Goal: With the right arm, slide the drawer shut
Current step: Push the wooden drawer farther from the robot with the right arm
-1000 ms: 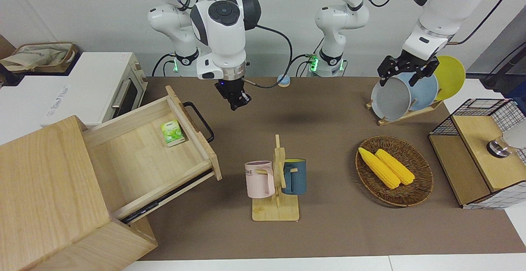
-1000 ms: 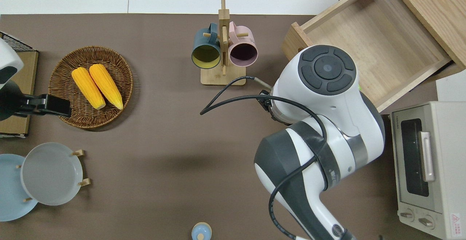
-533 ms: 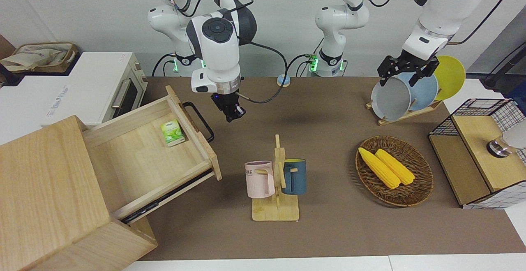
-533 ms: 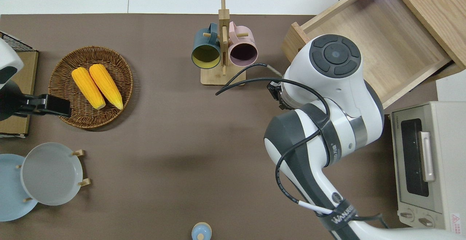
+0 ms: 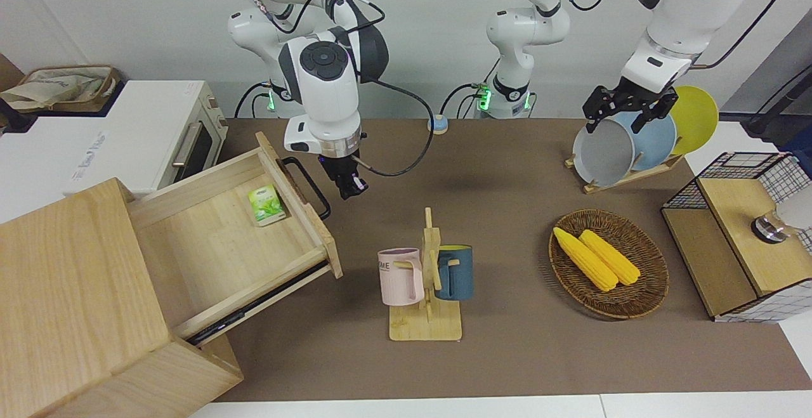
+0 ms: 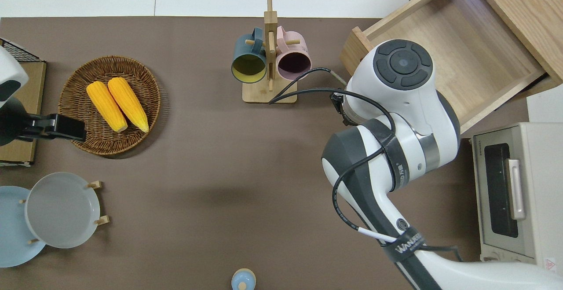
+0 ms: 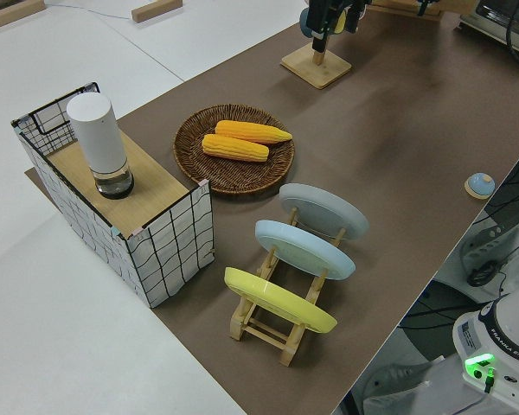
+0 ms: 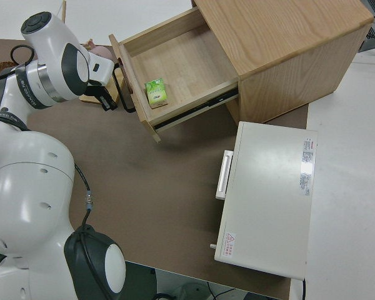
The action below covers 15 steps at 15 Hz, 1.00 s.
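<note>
The drawer [image 5: 222, 247] is standing pulled far out of the cabinet [image 5: 76, 304], so none of the closing is done. The right hand [image 5: 347, 186] is hanging just beside the handle [image 5: 307, 186], not touching it, its fingers looking nearly together; the push is what remains, while the left arm is sitting parked.

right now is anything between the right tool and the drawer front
Nothing visible. The right tool hangs beside the drawer's black handle with only bare table between them. The green packet lies inside the drawer, out of the way of closing.
</note>
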{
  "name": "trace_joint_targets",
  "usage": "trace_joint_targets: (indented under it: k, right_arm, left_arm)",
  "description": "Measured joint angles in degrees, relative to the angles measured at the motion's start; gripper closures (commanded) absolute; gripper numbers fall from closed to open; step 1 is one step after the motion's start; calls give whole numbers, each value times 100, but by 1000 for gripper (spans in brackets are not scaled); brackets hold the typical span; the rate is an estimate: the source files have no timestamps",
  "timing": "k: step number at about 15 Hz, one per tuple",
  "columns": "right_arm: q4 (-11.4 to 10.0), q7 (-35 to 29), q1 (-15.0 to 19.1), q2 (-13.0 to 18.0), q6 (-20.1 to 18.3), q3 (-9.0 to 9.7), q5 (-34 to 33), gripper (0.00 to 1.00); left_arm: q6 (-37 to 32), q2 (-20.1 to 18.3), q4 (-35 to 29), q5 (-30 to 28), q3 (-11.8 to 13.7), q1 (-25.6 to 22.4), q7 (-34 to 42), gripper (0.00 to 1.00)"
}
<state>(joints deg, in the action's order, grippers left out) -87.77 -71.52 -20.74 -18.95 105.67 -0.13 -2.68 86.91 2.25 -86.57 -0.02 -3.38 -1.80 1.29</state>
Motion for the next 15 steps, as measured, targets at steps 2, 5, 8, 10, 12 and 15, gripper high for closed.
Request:
trace_joint_targets:
  k: [2, 5, 8, 10, 12, 15]
  right_arm:
    - [38, 0, 63, -41, 26, -8, -28, 1000]
    - [132, -1, 163, -88, 40, -13, -71, 1000]
    - [239, -1, 267, -121, 42, -13, -73, 1000]
    - [277, -1, 360, -133, 44, -13, -73, 1000]
    - [349, -1, 471, -176, 48, -9, -72, 1000]
    - [419, -1, 677, -231, 93, -6, -71, 1000]
  left_arm:
    - [0, 0, 0, 0, 0, 0, 0, 7]
    - [0, 0, 0, 0, 0, 0, 0, 7]
    - [0, 0, 0, 0, 0, 0, 0, 7]
    - [0, 0, 0, 0, 0, 0, 0, 7]
    - [0, 0, 0, 0, 0, 0, 0, 7]
    - [0, 0, 0, 0, 0, 0, 0, 7]
